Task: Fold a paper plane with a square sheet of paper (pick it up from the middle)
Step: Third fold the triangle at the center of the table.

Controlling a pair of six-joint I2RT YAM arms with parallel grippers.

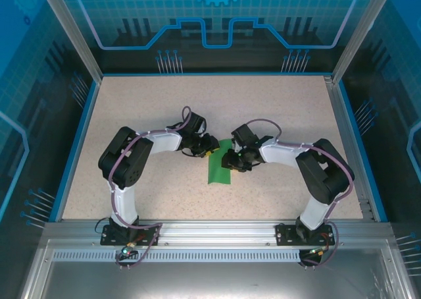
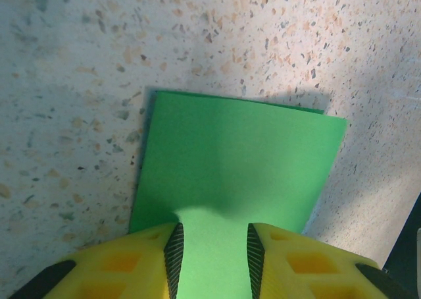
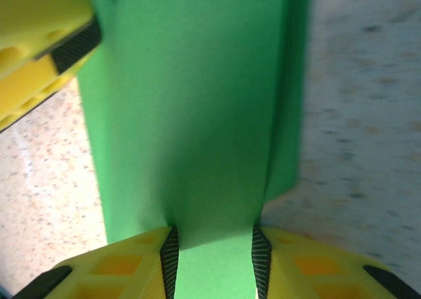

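My left pincer is clenched part-way on the square sheet of paper — the green fills the gap between my black pads and bulges up toward me there, paler than the rest. My right pincer is over the same sheet, not yet gripping it, from the opposite side. Its jaws are likewise part closed, and the paper runs straight into the gap. A yellow finger of my left pincer sits at the sheet's left edge in the right wrist view, so my two pincers are close together with the paper between them.

The sheet is folded to a narrow oblong. From my left wrist its far edge is straight and its corners crisp, and it lies flat on the speckled table. From my right wrist a long fold line runs down its right side, with a darker strip of the same green beyond it.

From above, the paper sits near the table's middle, its near end sticking out below both pincers. Bare tabletop lies all round — wide toward the far edge and to either side, narrower toward the metal rail where my bases are bolted. The blue rim and the enclosure's panels stand well apart from my wrists.
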